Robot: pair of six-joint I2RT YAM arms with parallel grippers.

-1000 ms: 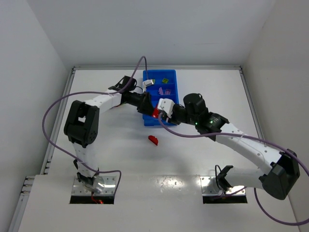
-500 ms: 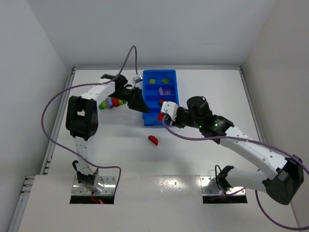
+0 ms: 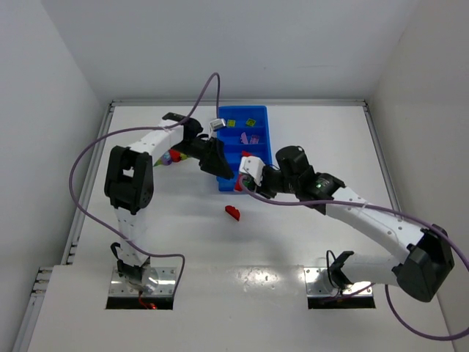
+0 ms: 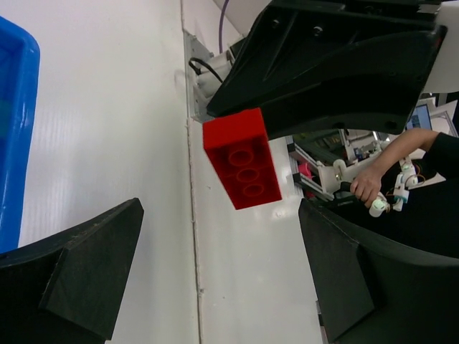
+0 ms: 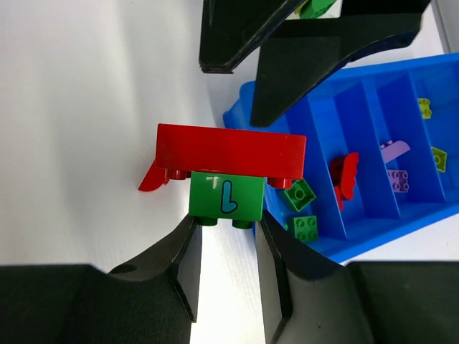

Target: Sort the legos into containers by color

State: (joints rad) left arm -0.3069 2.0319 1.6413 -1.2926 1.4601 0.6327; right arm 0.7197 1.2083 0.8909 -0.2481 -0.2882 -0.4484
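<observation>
the right gripper [image 5: 226, 236] is closed on a green brick [image 5: 224, 196], one finger on each side of it. a wide red plate [image 5: 229, 154] is stuck on the top of this brick, so the two legos hang together above the white table [image 3: 308, 235], just beside the near end of the blue tray [image 5: 401, 223]. the left gripper [image 4: 221, 215] is wide open and holds nothing. its fingers stop short of the red plate without touching it. in the tray, green pieces [image 5: 306, 228] lie in the compartment closest to the right wrist camera, a red piece [image 5: 344, 175] in the next, purple pieces [image 5: 394, 163] in the third and yellow-green pieces [image 5: 432, 132] in the far one. one loose red lego [image 3: 232, 213] lies on the table near the tray. a multicoloured cluster [image 3: 170, 156] sits beside the left arm.
</observation>
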